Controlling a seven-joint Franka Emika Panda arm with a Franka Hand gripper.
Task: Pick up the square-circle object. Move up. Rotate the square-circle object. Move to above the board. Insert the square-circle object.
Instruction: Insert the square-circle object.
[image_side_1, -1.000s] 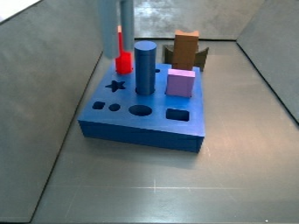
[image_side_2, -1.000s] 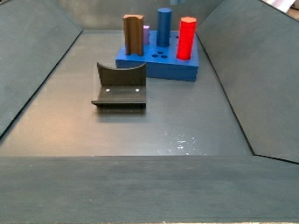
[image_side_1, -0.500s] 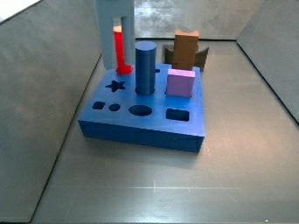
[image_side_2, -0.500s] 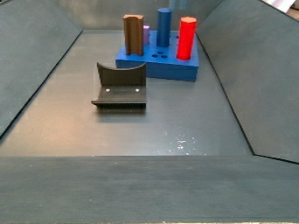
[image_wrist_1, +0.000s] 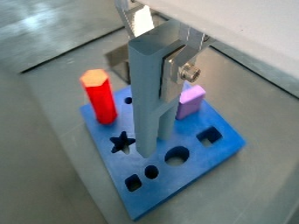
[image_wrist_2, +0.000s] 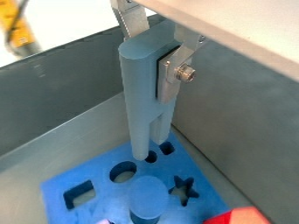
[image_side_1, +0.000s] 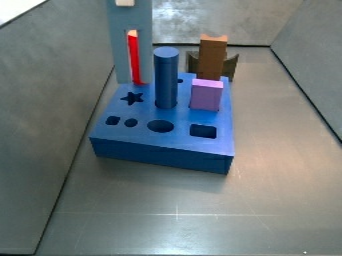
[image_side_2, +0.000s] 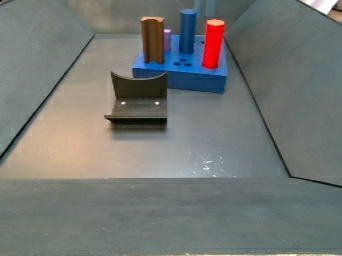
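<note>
Look left first: the dark fixture (image_side_2: 136, 97), an L-shaped bracket, stands on the smooth gray floor, just beside the flat blue board (image_side_1: 167, 130). On the board stand a red peg (image_side_1: 135, 57), a round blue cylinder (image_side_1: 166, 77), a pink block (image_side_1: 206, 95) and a brown post (image_side_2: 154, 39). Your gripper (image_wrist_1: 158, 66) hangs above the board, clamped on the long gray-blue square-circle object (image_wrist_1: 149, 98), over the small holes.
</note>
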